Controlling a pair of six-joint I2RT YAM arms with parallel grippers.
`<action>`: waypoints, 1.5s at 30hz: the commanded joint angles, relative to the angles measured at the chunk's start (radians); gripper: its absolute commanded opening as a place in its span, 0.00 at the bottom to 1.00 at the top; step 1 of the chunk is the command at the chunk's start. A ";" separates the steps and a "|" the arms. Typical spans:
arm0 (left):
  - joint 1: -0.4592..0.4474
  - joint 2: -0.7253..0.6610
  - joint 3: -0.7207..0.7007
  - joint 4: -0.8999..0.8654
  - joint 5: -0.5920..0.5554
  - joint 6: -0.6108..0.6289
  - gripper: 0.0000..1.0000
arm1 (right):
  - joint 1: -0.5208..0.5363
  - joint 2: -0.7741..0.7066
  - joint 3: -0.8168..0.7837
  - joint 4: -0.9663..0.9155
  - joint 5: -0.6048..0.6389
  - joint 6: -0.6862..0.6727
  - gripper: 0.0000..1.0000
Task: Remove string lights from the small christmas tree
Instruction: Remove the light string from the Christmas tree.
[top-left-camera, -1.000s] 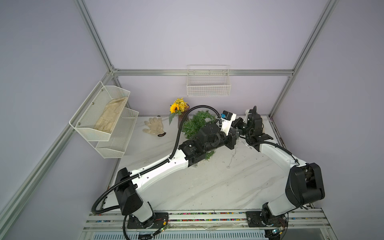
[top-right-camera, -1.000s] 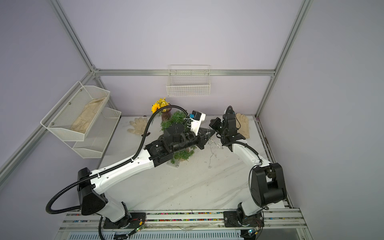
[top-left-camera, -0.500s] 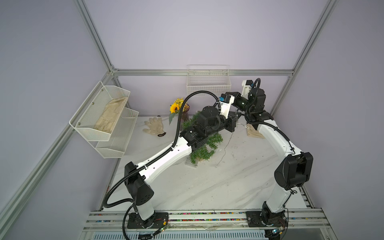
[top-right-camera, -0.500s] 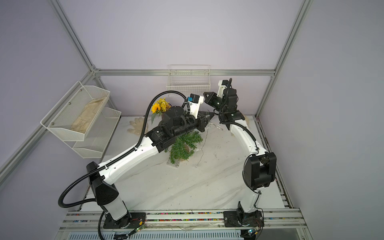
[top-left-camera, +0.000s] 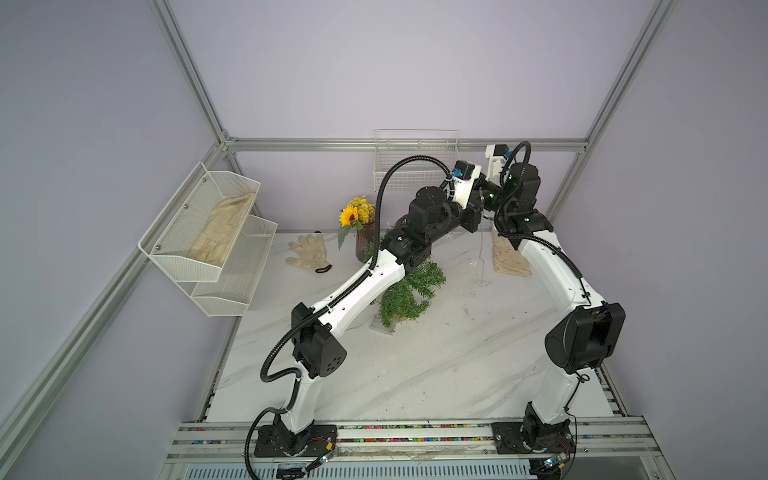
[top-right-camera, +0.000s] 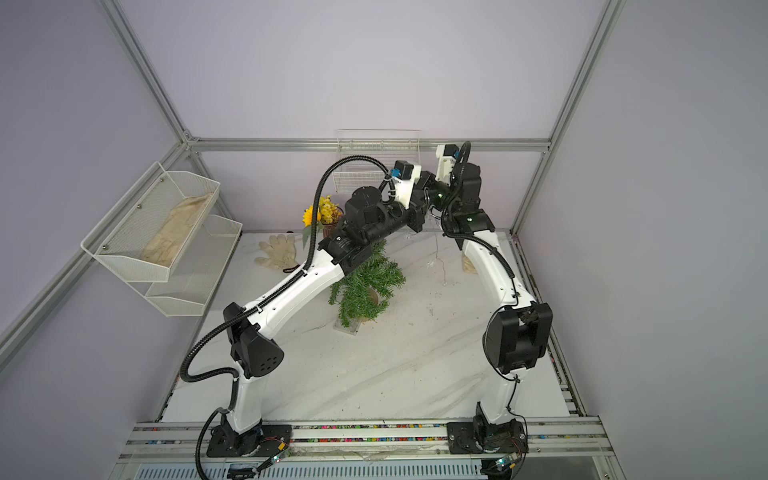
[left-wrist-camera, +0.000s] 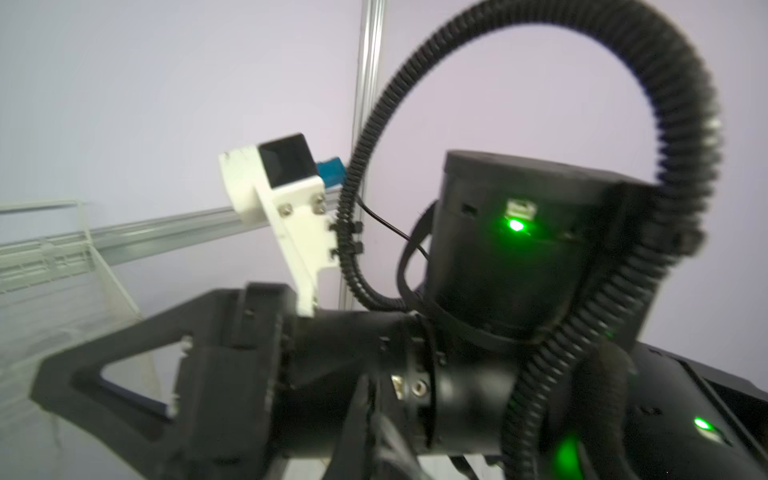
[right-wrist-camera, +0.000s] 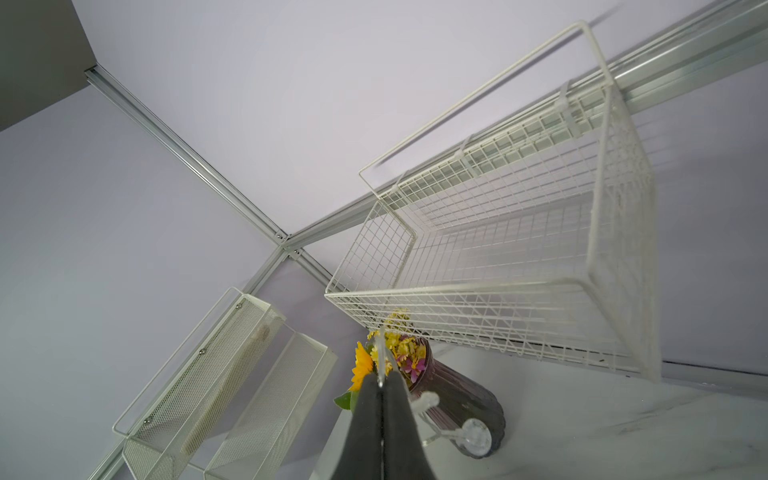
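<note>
lilac walls, silver frame, white marble table (top-left-camera: 415, 374). high at the back, just below a wire basket (top-left-camera: 415, 166), both wrists close together.

left arm: up from the near rail, bent at the elbow, forearm slanting up and across toward the back right, passing over the small tree (top-left-camera: 409, 291). left gripper (top-left-camera: 478, 218) closed, perhaps on the wire, though too blurred in its wrist view to say.

right arm: steep from its base, elbow out to the side, forearm leaning inward, wrist tipped toward the left one. right gripper (right-wrist-camera: 381, 386) pressed together on the string lights (right-wrist-camera: 428, 402), thin clear wire pinched at the tips, clear shapes dangling beside them.

in both top views, string lights (top-left-camera: 481, 266) (top-right-camera: 440, 266) hanging from the grippers down to the table, between small tree and tan cloth (top-left-camera: 510, 259). small tree on the table, partly under the left forearm, with a small clear box (top-left-camera: 382, 326) just at its near side and a vase of flowers (top-left-camera: 365, 245) behind.
</note>
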 joint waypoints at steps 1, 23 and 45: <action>0.050 0.007 0.120 0.090 -0.011 0.042 0.00 | 0.007 0.018 0.031 0.034 -0.055 -0.001 0.00; 0.284 -0.159 -0.168 0.267 0.025 -0.012 0.00 | 0.047 0.176 0.154 0.297 -0.156 0.184 0.00; 0.548 -0.152 -0.391 0.415 0.537 -0.237 0.14 | 0.168 0.361 0.392 0.287 -0.184 0.163 0.00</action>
